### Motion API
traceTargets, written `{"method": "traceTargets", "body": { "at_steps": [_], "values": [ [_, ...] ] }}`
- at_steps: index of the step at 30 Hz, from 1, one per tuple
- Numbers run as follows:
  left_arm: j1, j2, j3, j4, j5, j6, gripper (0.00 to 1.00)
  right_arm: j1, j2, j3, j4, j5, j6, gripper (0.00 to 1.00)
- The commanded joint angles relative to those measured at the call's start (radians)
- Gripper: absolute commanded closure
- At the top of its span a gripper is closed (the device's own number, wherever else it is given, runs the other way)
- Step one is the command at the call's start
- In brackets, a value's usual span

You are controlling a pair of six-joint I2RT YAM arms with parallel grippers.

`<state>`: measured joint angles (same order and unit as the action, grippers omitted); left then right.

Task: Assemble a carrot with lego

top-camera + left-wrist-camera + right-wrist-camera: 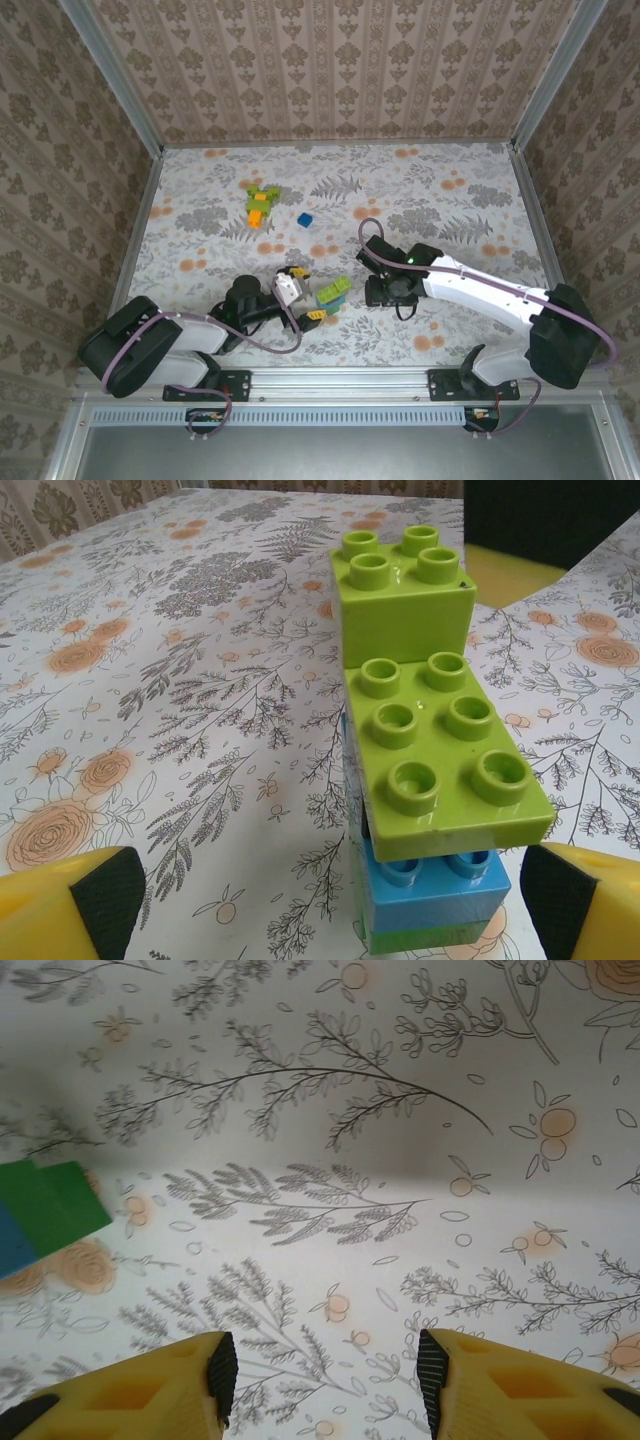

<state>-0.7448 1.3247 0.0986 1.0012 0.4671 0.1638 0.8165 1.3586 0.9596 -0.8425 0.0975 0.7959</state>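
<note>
A stack of lego [440, 750] stands on the flowered table: a light green block and a longer light green brick on top, with a blue brick [440, 892] and a dark green one beneath. My left gripper [330, 920] is open wide, and the stack rises just ahead of it, nearer its right finger [590, 905]. From above, the stack [333, 292] lies between my left gripper [308, 295] and my right gripper [375, 292]. My right gripper [325, 1375] is open over bare table with nothing between its pads. The stack's green and blue edge [50, 1210] shows at the left.
A cluster of light green, orange and dark green lego [260, 203] lies at the back left. A single blue brick [304, 220] sits just right of that cluster. Metal rails and patterned walls [320, 70] close the table in.
</note>
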Motion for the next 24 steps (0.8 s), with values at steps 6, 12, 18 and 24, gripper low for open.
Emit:
{"method": "traceTargets", "body": {
  "at_steps": [6,12,18,24],
  "values": [
    [0.003,0.008,0.016,-0.011,0.034,-0.007,0.0,0.038,0.025,0.038,-0.015,-0.033,0.003,0.46],
    [0.003,0.014,0.018,-0.015,0.036,-0.004,0.0,0.047,0.103,0.085,-0.01,-0.041,-0.012,0.46],
    [0.003,0.018,0.021,-0.014,0.037,-0.003,0.0,0.049,0.151,0.119,-0.009,-0.035,-0.025,0.46],
    [0.001,0.018,0.02,-0.014,0.039,-0.004,0.0,0.039,0.188,0.14,-0.009,-0.021,-0.031,0.46]
  ]
}}
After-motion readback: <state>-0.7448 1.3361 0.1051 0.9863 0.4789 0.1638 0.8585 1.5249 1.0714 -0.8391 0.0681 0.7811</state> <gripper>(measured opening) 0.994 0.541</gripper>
